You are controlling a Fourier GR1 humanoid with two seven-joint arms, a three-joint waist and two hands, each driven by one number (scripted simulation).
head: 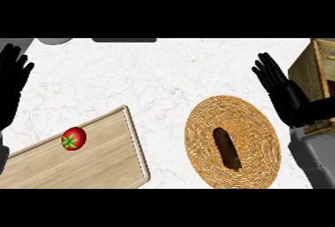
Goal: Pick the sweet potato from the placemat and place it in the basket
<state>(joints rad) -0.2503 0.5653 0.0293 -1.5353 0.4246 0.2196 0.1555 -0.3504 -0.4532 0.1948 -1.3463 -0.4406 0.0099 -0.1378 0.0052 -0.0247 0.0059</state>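
The potato [226, 148] lies lengthwise on the mat [258, 133], untouched. The right hand [282, 91] hovers spread beside it, with the basket [313, 66] just behind. I'd come down over its middle and curl across the narrow width. The left hand [12, 75] rests open at the edge.

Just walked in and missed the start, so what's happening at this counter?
Nothing is being held yet. The sweet potato lies on the round woven placemat. The right hand is open, fingers up, between the placemat and the basket at the right edge. The left hand rests open at the left edge. A tomato sits on the wooden cutting board.
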